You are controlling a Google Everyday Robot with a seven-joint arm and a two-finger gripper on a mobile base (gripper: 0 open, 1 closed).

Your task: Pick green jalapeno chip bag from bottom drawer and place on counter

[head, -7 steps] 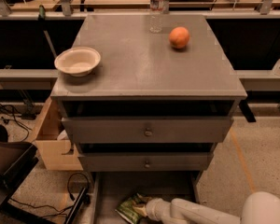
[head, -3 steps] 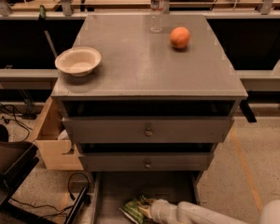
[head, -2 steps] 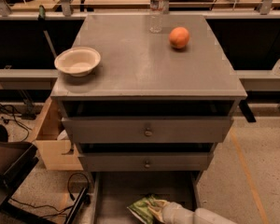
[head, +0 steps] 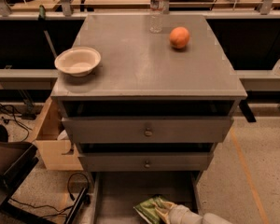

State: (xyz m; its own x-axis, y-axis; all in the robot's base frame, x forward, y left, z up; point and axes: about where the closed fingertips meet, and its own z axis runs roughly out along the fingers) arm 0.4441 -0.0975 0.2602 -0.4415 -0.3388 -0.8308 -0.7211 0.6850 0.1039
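The green jalapeno chip bag (head: pixel 148 208) is at the front of the open bottom drawer (head: pixel 123 190), at the lower edge of the camera view. My gripper (head: pixel 162 211), at the end of the pale arm coming in from the lower right, is shut on the bag's right edge. The arm hides the bag's right side. The grey counter (head: pixel 140 69) lies above, on top of the cabinet.
On the counter stand a cream bowl (head: pixel 78 60) at the left, an orange (head: pixel 179 37) at the back right and a clear water bottle (head: pixel 157 6) at the back. Two knobbed drawers (head: pixel 148 132) overhang the bottom drawer. A cardboard box (head: pixel 51 143) sits left of the cabinet.
My gripper has stayed shut on the bag, risen and moved to the right, and the bag has shifted right with it.
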